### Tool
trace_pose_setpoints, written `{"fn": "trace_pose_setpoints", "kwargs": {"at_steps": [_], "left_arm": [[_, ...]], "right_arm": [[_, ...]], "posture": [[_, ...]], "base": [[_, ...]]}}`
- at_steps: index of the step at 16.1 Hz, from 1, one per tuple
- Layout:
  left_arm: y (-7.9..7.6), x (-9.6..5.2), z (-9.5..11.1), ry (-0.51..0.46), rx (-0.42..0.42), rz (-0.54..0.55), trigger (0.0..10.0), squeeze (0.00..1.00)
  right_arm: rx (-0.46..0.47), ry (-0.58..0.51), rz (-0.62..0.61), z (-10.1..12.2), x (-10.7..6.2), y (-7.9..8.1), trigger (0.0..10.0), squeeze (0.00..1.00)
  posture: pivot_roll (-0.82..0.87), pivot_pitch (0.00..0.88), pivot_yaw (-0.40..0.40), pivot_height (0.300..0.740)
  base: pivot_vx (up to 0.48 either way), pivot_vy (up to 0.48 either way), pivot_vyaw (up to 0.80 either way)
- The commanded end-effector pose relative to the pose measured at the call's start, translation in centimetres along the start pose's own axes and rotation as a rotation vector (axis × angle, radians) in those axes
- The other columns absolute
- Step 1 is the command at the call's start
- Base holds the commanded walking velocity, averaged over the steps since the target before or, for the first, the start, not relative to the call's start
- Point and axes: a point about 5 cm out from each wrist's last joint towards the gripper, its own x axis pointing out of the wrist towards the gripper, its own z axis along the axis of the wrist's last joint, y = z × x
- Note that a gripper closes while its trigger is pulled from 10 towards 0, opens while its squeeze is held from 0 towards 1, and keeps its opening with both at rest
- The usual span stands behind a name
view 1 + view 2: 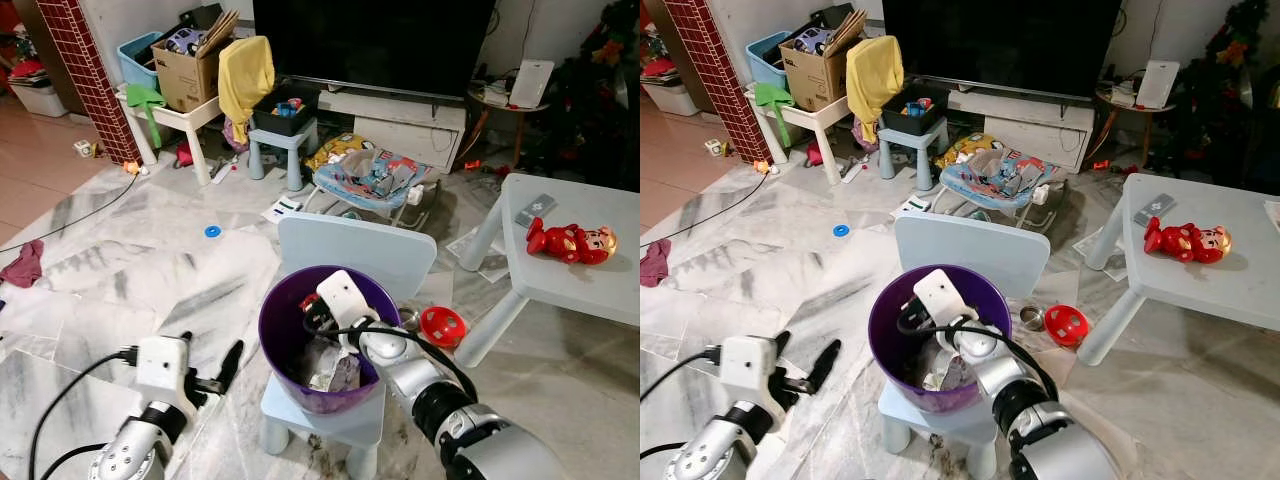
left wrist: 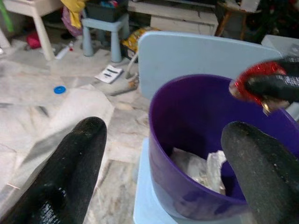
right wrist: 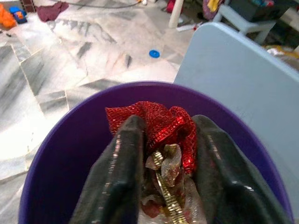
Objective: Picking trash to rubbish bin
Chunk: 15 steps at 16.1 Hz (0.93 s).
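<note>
The bin (image 1: 285, 330) stands on a small chair (image 1: 345, 255) in the near middle, crumpled paper (image 1: 330, 368) inside it. A low table (image 1: 585, 285) sits to the right, a toy figure (image 1: 570, 242) on it. Far behind are a TV (image 1: 375, 45) and, left, a cardboard box (image 1: 185, 75) on a side table (image 1: 195, 118).

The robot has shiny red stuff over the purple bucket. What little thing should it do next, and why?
Probably open the right gripper and let go. Its fingers pinch the red glittery trash just above the purple bin, which already holds crumpled paper, so the trash should fall inside. The left gripper waits open beside the bin.
</note>
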Motion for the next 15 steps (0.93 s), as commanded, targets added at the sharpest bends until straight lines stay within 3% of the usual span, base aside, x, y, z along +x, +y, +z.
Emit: {"fn": "trace_pose_setpoints", "kwargs": {"at_steps": [1, 11, 14, 15], "left_arm": [[0.0, 0.1, -0.2, 0.018, -0.007, -0.019, 10.0, 1.00], [0.0, 1.0, 0.5, 0.015, 0.011, -0.013, 10.0, 1.00], [0.4, 1.7, 1.4, -0.018, 0.025, 0.009, 10.0, 1.00], [0.3, 2.0, 2.2, -0.048, 0.033, 0.008, 10.0, 1.00]], "right_arm": [[0.004, -0.016, -0.018, 0.4, 0.1, -0.4, 10.0, 1.00], [0.001, -0.034, -0.003, 0.4, 0.1, -0.2, 10.0, 1.00], [0.022, -0.109, -0.020, 1.5, 0.1, -0.8, 10.0, 1.00], [0.038, -0.181, -0.045, 2.6, 0.0, -1.4, 10.0, 1.00]], "posture": [[0.19, 0.032, -0.024, 0.740], [0.18, 0.026, -0.029, 0.740], [0.17, 0.022, -0.031, 0.740], [0.17, 0.020, -0.030, 0.740]], "base": [[0.000, 0.000, 0.00], [0.000, 0.000, 0.00], [0.000, 0.000, 0.00], [0.000, 0.000, 0.00]]}}
